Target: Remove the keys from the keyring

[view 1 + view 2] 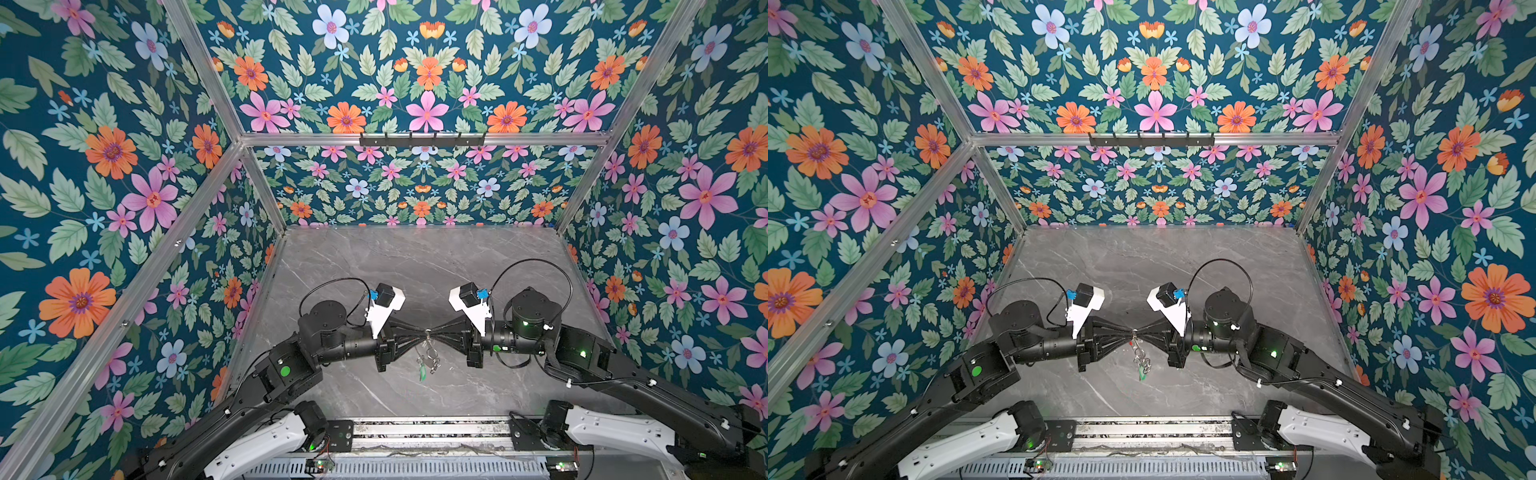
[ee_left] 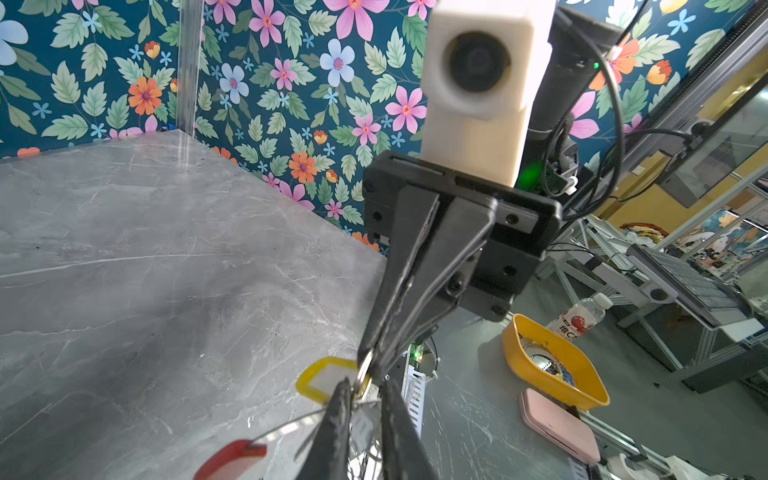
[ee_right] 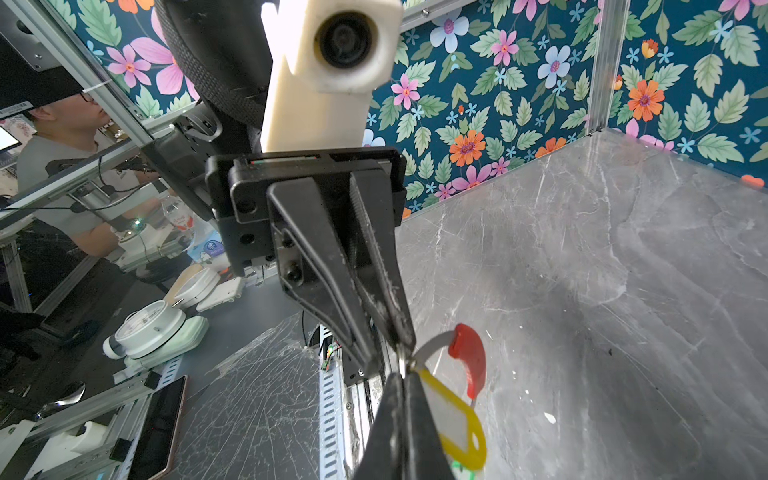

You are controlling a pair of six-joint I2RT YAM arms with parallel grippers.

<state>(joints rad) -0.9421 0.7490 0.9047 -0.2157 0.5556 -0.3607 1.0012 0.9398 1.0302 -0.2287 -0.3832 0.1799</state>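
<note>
The left gripper (image 1: 422,333) meets the right gripper (image 1: 433,332) tip to tip above the near-ctr of the grey marble table (image 1: 415,266). Both arms are level and point straight at each other in both top views.

The left jaws stand a slit apart in the left wrist view, w/ bright metal btwn the fingers (image 2: 338,419). Whether they pinch that metal can't be told. The right jaws are pressed tight together, clamped on a small wire loop (image 2: 364,371) right beside the yellow tag (image 2: 328,376).

The keyring (image 3: 430,344), a flat grey band, curves away from the spot where the two sets of tips meet. Its red sleeve (image 3: 471,359) covers the arc just past that spot. In the right wrist view the yellow tag lies along the right gripper's closed fingers, touching one of them, and a sliver of the green tag (image 3: 461,465) peeks out under it.

From above, the keys (image 1: 433,362) dangle in a silver bunch under the tips, held up off the tabletop, w/ the green tag lowest. They are on the ring, not yet off it. Single blades are too small to tell apart there.

Floral-print walls (image 1: 424,104) close in three sides of the cell. Beyond the table edge, the left wrist view takes in a yellow tray (image 2: 552,376), a bottle (image 2: 582,318) and a pink case (image 2: 559,426) on a bench. A man (image 3: 62,158) in glasses and a grey T-shirt shows past the frame rail in the right wrist view.
</note>
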